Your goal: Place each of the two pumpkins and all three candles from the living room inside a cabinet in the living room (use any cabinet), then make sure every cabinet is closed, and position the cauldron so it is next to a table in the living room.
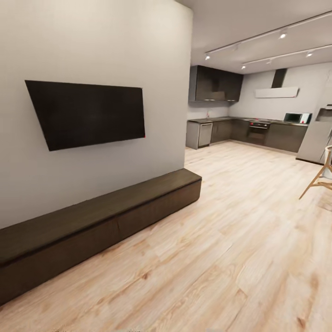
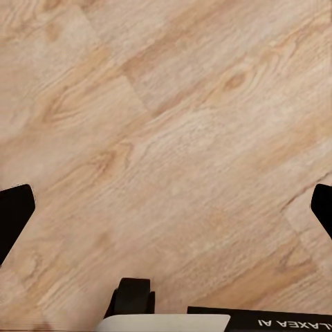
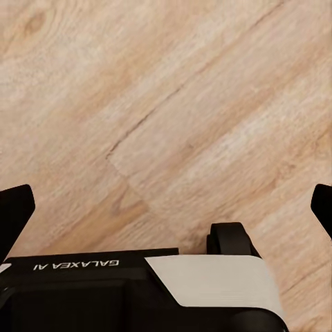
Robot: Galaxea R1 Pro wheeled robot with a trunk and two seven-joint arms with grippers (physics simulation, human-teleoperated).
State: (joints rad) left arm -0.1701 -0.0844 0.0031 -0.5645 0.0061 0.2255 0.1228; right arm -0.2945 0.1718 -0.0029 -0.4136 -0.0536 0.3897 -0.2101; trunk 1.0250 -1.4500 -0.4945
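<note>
A long dark cabinet [image 1: 99, 219] sits shut below a wall-mounted television [image 1: 87, 113]; both tools [image 2: 166, 207] [image 3: 166, 207] hang spread apart over wooden floor [image 1: 230, 249].

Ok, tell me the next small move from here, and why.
Probably turn the base to search the living room: the long low dark-brown wooden cabinet below the wall television looks closed, both wrist views show empty, spread fingertips over pale wood floor.

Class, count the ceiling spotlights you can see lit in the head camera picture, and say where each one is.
4. All sit on ceiling tracks above the kitchen: one near the wall corner, one further along that track, one and one on the second track. Others may be out of frame.
</note>
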